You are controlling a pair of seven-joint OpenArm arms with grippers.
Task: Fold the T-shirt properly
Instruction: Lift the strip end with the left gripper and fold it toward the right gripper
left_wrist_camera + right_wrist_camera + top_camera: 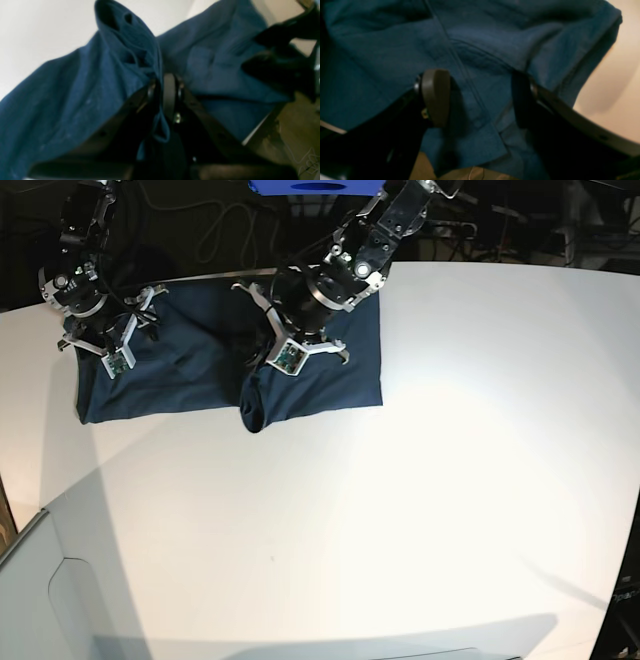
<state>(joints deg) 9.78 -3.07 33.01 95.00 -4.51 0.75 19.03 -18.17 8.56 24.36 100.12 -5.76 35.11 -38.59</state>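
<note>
Toward the far-left corner of the white bench (400,510), at roughly 11 o'clock in the base view, lies the dark navy-blue short-sleeved cotton T-shirt (190,375). Its long axis runs left to right, parallel to the bench's far edge. Which end carries the neck cannot be told. Most of the fabric rests flat on the bench; a bunched fold near the middle of the near edge hangs as a rounded lobe toward 6 o'clock.

The left gripper (165,97) reaches in from the far side at 12 o'clock, angled down and toward 7 o'clock over the middle of the garment. Its jaws are closed tight on a gathered ridge of the T-shirt, and the cloth rises in a peaked fold above the pads while a narrow loop hangs below them.

The right gripper (480,100) stands over the left end of the garment at 10 o'clock in the base view, its arm descending from the far-left corner. Its jaws are spread wide, one pad (436,97) on either side of a seam line, with fabric lying between them. The pads do not pinch the cloth, and nothing is held.
</note>
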